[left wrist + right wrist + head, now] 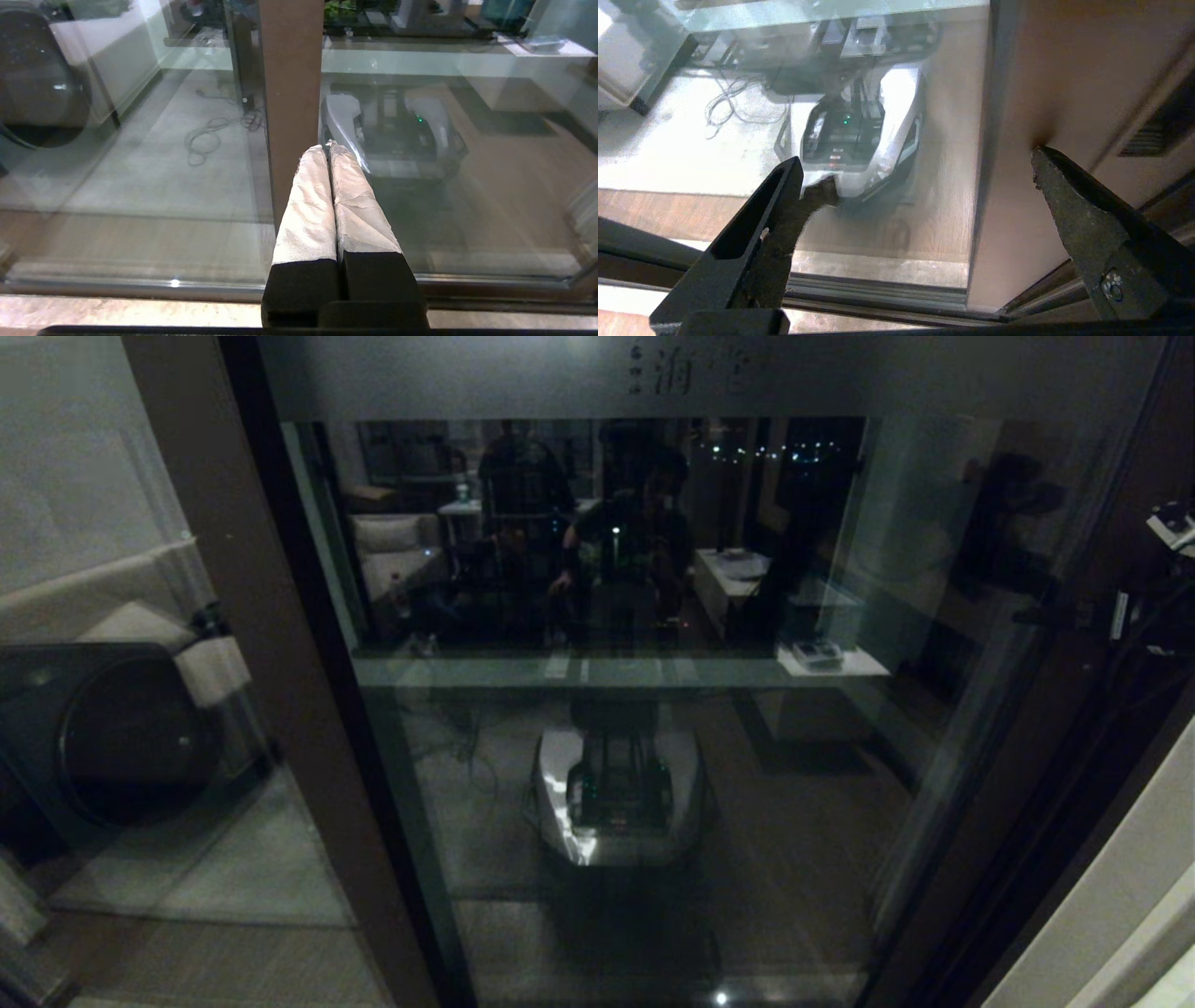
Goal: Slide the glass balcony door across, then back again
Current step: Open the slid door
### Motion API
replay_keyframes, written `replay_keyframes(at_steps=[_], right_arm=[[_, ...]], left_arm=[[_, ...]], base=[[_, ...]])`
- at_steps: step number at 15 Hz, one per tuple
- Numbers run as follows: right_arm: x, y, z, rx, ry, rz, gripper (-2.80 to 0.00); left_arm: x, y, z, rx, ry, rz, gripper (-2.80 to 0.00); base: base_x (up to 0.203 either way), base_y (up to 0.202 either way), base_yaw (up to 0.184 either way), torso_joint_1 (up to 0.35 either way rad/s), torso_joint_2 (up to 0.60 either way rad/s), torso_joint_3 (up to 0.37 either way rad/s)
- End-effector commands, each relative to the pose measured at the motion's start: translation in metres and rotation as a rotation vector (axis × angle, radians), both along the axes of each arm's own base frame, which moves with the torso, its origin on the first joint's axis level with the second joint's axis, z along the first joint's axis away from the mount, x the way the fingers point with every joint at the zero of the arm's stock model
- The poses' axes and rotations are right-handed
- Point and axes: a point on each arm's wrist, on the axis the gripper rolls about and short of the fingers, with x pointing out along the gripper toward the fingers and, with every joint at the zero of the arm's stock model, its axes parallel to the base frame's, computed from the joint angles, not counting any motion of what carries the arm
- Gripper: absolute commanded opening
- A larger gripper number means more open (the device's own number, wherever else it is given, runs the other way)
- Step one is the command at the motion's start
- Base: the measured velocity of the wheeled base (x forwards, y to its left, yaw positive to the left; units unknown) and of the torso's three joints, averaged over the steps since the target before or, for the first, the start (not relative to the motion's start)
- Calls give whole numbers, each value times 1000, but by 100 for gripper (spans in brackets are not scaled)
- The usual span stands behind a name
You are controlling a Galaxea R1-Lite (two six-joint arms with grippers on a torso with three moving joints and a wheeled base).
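Note:
The glass balcony door (616, 728) fills the head view, with a frosted band (653, 378) across its top and a brown stile (280, 663) on its left. In the left wrist view, my left gripper (327, 147) is shut with nothing in it. Its white-wrapped fingers (308, 210) point at the right edge of that brown stile (289, 93), where it meets the glass. My right gripper (915, 161) is open in front of the pane, near the door's other brown stile (1017, 196). One black fingertip (1041, 158) lies against that brown surface. I cannot make out the handle.
A dark round-fronted machine (112, 737) stands behind the left glass panel. The floor track (140, 289) runs along the bottom of the door. A loose cable (210, 135) lies on the floor beyond the glass. A pale wall (1120, 896) closes the lower right.

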Motion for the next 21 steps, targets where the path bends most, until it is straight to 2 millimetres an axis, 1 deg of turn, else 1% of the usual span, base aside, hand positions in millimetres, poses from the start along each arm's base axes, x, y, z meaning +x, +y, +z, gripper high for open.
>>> replay_keyframes(at_steps=[1,3,5,8,10,14,18,21], right_arm=[[0,1,0,-6,-7,4,0],[-3,1,3,-15,-24,-2,0],[-12,-1,12,-29,-46,-18,0],[-28,-12,24,-55,-76,-64,0],[-33,-18,27,-72,-84,-83,0],[-29,-21,20,-87,-70,-76,0],[-13,-29,2,-71,-37,-61,0],[-8,-32,0,-68,-38,-63,0]], left_arm=[[0,0,0,-1,0,0,-280],[0,0,0,-1,0,0,-280],[0,0,0,0,0,0,-280],[0,0,0,-1,0,0,-280],[0,0,0,-1,0,0,-280],[0,0,0,0,0,0,-280],[0,0,0,-1,0,0,-280],[0,0,0,0,0,0,-280]], base=[[0,0,0,0,0,0],[0,0,0,0,0,0],[0,0,0,0,0,0],[0,0,0,0,0,0],[0,0,0,0,0,0],[0,0,0,0,0,0],[0,0,0,0,0,0],[0,0,0,0,0,0]])
